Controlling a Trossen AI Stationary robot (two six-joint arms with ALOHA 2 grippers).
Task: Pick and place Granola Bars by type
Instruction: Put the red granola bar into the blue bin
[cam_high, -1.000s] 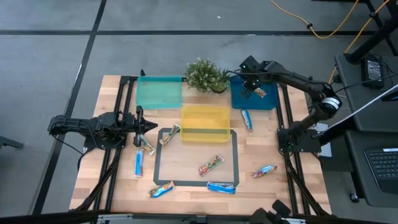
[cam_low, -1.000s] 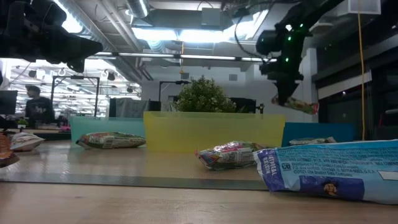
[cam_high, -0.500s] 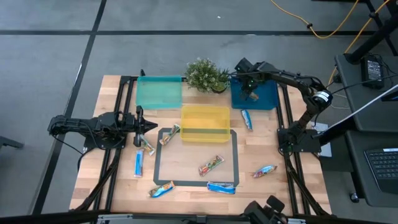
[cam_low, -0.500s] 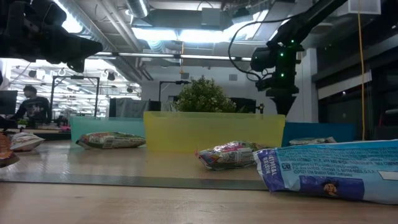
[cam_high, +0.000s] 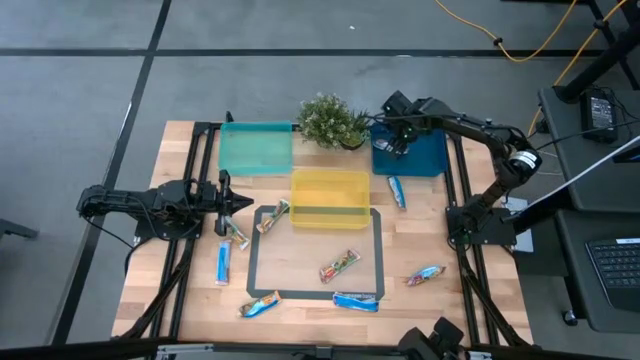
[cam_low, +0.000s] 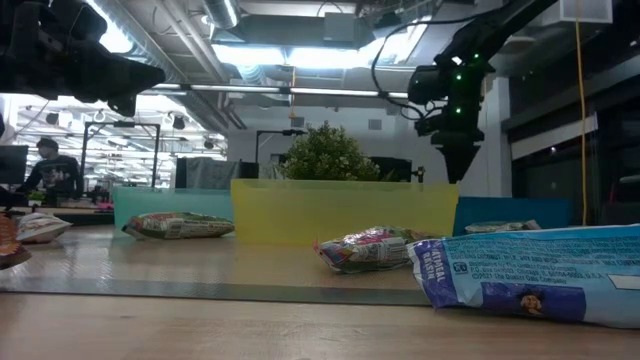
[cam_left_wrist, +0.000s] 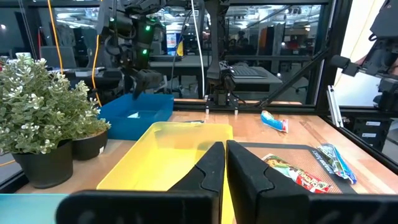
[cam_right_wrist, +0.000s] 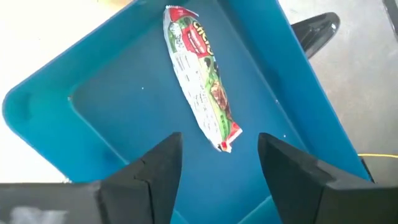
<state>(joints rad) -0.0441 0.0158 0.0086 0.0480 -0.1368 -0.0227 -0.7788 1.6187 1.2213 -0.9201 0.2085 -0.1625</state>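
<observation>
Granola bar (cam_right_wrist: 201, 76) in blue tray (cam_right_wrist: 112, 106), both ends in view.

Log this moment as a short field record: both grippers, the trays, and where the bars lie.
right gripper: open, above the blue tray
bar in blue tray: one, silvery wrapper with red and green print, lying flat, free of the gripper
left gripper: shut, empty, at the table's left side beside the yellow tray
teal tray: no bar visible in the high view
yellow tray: no bar visible inside
bars on table: eight in the high view, among them a blue bar at the front edge
plant: between teal and blue trays
</observation>
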